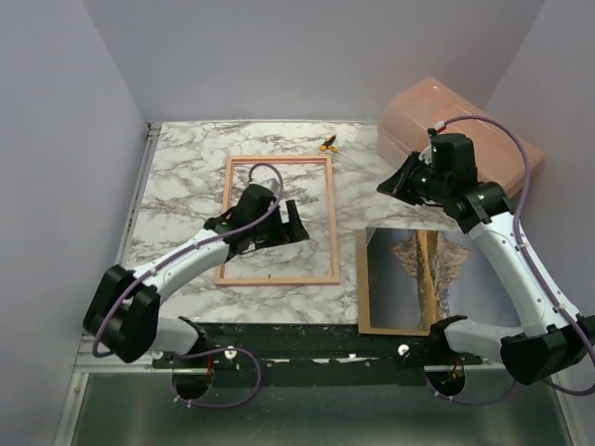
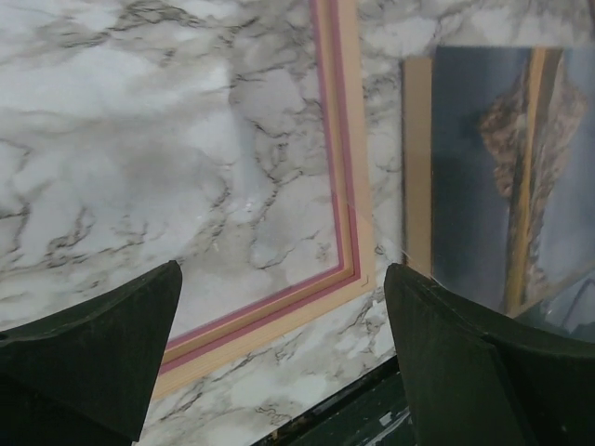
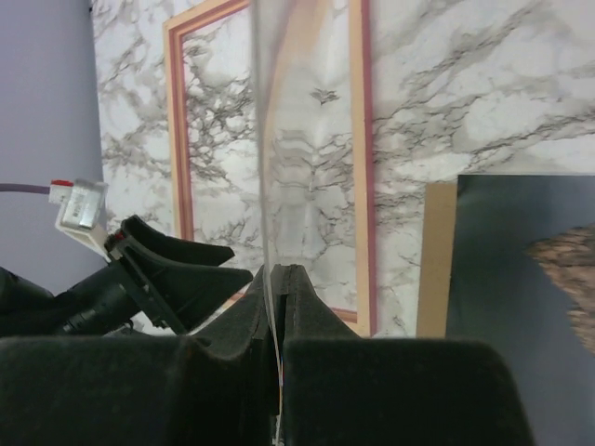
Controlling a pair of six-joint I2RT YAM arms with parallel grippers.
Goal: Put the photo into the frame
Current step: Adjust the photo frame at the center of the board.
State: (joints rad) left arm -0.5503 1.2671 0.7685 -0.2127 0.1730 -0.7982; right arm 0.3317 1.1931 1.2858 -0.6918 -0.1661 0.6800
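Left gripper (image 2: 282,274): wide open, holds nothing, above frame (image 1: 332,223) near its corner. Right gripper (image 3: 279,271): pinched on thin clear sheet (image 3: 263,139). Frame flat on table (image 1: 177,186). Photo (image 1: 400,279) picture-up on brown board (image 1: 363,279), just right of frame.

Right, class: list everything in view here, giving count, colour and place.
table: one, white-grey marble, under everything
frame: one, pink and light wood, flat, left of centre
photo: one, mountain-and-lake print, face up on backing board
backing board: one, brown, near right
plastic box: one, salmon, far right corner
small object: one, yellow and black, beyond the frame; too small to name
clear sheet: one, transparent, pinched in right pincer
left pincer: one, black, open over the frame
right pincer: one, black, shut on clear sheet
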